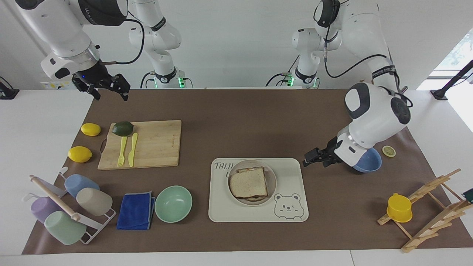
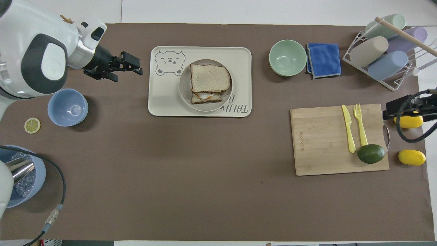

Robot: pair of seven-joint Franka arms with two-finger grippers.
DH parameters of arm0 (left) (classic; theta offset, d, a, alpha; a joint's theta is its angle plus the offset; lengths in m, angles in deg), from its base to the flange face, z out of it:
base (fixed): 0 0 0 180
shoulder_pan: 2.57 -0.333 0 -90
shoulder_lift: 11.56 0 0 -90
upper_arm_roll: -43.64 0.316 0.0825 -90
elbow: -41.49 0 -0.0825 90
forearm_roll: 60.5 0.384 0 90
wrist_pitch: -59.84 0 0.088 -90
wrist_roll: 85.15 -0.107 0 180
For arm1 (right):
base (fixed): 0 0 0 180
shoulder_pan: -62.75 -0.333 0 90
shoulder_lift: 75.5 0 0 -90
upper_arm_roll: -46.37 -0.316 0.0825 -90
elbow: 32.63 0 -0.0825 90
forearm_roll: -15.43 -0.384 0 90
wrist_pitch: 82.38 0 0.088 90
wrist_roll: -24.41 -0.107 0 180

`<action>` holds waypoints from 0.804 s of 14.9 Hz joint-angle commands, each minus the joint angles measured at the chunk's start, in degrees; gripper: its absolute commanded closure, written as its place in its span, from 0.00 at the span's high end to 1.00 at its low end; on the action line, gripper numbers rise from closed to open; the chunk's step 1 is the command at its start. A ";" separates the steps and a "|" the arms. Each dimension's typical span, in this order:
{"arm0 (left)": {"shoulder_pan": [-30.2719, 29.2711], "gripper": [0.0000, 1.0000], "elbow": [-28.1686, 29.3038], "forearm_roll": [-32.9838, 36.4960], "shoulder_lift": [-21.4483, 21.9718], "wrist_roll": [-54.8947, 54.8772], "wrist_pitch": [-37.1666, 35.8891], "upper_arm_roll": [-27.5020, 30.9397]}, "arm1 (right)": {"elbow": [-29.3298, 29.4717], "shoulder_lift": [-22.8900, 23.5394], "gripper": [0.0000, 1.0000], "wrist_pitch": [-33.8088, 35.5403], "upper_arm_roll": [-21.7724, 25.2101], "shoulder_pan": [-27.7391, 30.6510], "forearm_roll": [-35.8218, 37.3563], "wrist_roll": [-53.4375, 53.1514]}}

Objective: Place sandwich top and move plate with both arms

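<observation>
The right gripper (image 1: 107, 88) hangs with its jaws spread and empty over the table's (image 1: 236, 122) edge at the right arm's end, where that arm waits. The left gripper (image 1: 312, 159), jaws parted and empty, hangs over bare table beside the cream rectangular tray (image 1: 292, 173). On that tray sits the small round grey-beige plate (image 1: 272, 176), with the square light brown sandwich top (image 1: 248, 183) lying on the sandwich in it.
</observation>
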 commanded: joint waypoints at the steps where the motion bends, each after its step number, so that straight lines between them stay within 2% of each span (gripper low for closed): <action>1: -0.01 1.00 1.73 6.21 6.53 -0.03 -5.82 1.05 | 0.16 -0.13 1.00 -0.64 -0.29 0.45 -0.85 0.97; 6: -1.06 1.00 2.08 14.03 15.67 -0.56 -14.53 1.58 | 0.16 -0.13 1.00 -0.64 -0.47 0.45 -0.85 0.97; 8: -1.67 1.00 2.43 15.19 19.01 -0.73 -18.39 1.58 | 0.16 -0.13 1.00 -0.64 -0.56 0.45 -0.67 0.97; 10: -2.20 1.00 4.79 16.33 22.78 -0.73 -20.60 1.49 | 0.16 -0.13 1.00 -0.64 -0.56 0.45 -0.50 0.97; 12: -2.03 1.00 9.70 16.60 27.09 -0.73 -21.83 1.49 | 0.16 -0.13 1.00 -0.64 -0.56 0.45 -0.41 0.97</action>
